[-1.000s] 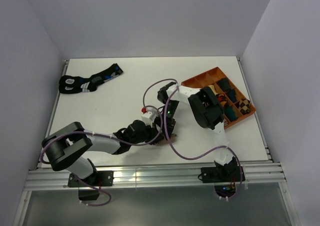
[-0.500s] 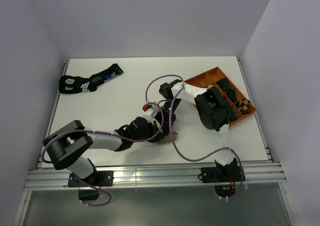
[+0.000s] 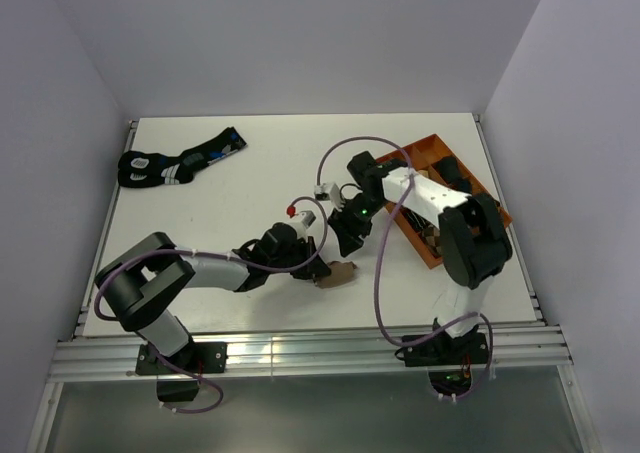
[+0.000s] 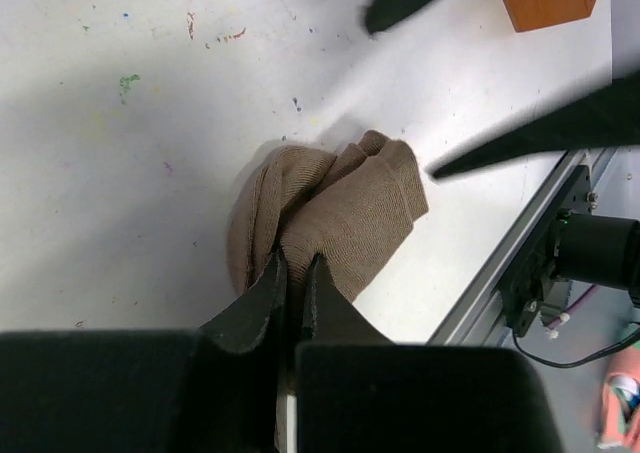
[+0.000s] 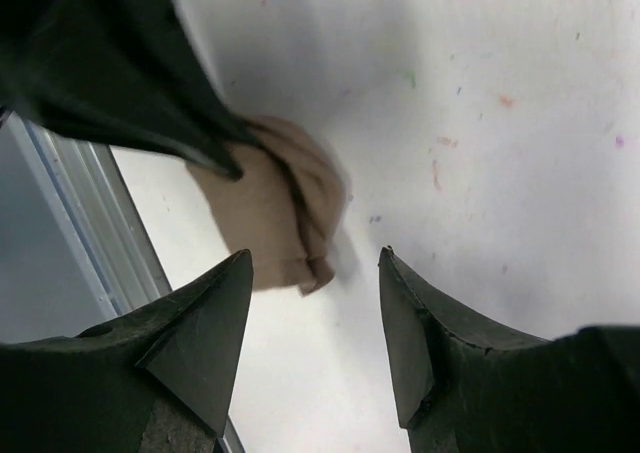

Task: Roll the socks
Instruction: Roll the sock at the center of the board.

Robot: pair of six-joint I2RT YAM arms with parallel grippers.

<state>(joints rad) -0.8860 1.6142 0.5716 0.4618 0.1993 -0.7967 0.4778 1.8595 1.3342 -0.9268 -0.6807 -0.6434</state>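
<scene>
The tan-brown sock lies as a crumpled bundle [image 3: 337,273] near the table's front edge, shown close in the left wrist view [image 4: 335,208] and in the right wrist view [image 5: 280,208]. My left gripper [image 3: 312,264] reaches in from the left and is shut, its tips [image 4: 295,265] pinching a fold on the bundle's near side. My right gripper [image 3: 349,235] hangs just behind the bundle, apart from it. It is open [image 5: 312,260] with nothing held between its fingers. No striped cuff shows on the bundle.
An orange compartment tray [image 3: 437,145] with rolled bundles stands at the right, partly under my right arm. Black socks with blue and white marks [image 3: 178,160] lie at the far left. The metal rail [image 4: 520,263] runs just beyond the bundle at the table's front edge.
My left gripper has shut on the tan bundle. My right gripper has opened and drawn back from the bundle, and the right arm has swung right over the tray.
</scene>
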